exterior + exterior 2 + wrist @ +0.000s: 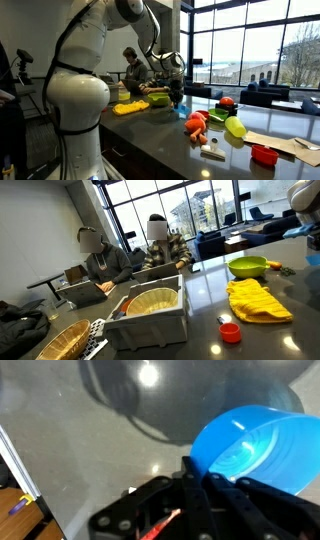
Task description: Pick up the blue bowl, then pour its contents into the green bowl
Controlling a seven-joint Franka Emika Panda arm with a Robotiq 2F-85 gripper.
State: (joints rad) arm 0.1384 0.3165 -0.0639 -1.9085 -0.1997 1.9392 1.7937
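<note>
In the wrist view the blue bowl [255,448] fills the right side, tipped on edge with its inside facing the camera. My gripper [197,468] is shut on the near rim of the bowl. I cannot make out any contents in it. In both exterior views the green bowl [158,98] [247,267] stands upright on the dark counter. The gripper [176,93] hangs just beside the green bowl, slightly above counter height. The green bowl is out of the wrist view.
A yellow cloth [130,107] [258,300] lies next to the green bowl. Orange toys [197,125], a lime balloon-like object [235,127] and a small red bowl [264,154] sit nearer the counter's end. A grey bin [150,315] holds a basket. People sit behind the counter.
</note>
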